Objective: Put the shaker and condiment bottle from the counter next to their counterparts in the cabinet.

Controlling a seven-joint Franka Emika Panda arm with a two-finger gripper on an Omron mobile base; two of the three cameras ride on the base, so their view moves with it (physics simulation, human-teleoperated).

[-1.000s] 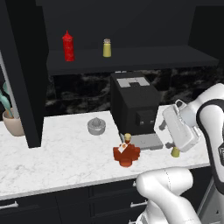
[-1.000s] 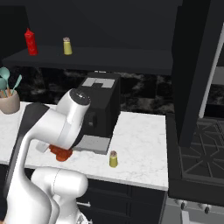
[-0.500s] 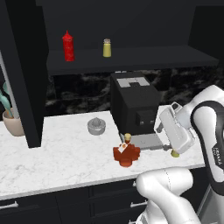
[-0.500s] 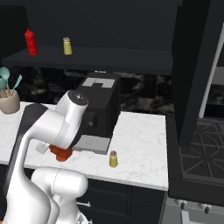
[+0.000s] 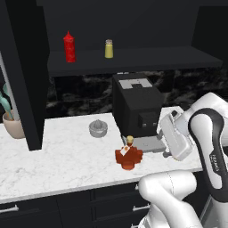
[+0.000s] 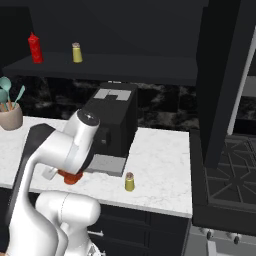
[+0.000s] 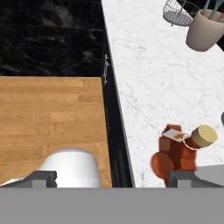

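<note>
Right base view shows the shaker [image 6: 129,181] standing upright on the counter [image 6: 165,165] near its front edge, just right of the coffee machine's tray; in the left base view the white hand covers that spot. Left base view gives the condiment bottle [image 5: 128,154] whole, on the marble in front of the coffee machine [image 5: 136,105], touching nothing; right base view shows only a red sliver of it under the arm. Hand view looks along the counter edge: the bottle lies close to the right finger [image 7: 186,178], wood floor and dark drawer fronts to the other side, a tan utensil cup [image 7: 207,29] and a wire basket [image 7: 177,12] far down the slab. Gripper [image 7: 111,178] jaws spread wide, nothing between them. Cabinet [image 5: 129,60] shelf holds the red squeeze bottle [image 5: 69,46] and yellow shaker [image 5: 108,48], well apart. Grey juicer [image 5: 98,128] sits left of the machine. The machine stands between the counter items and the shelf above
</note>
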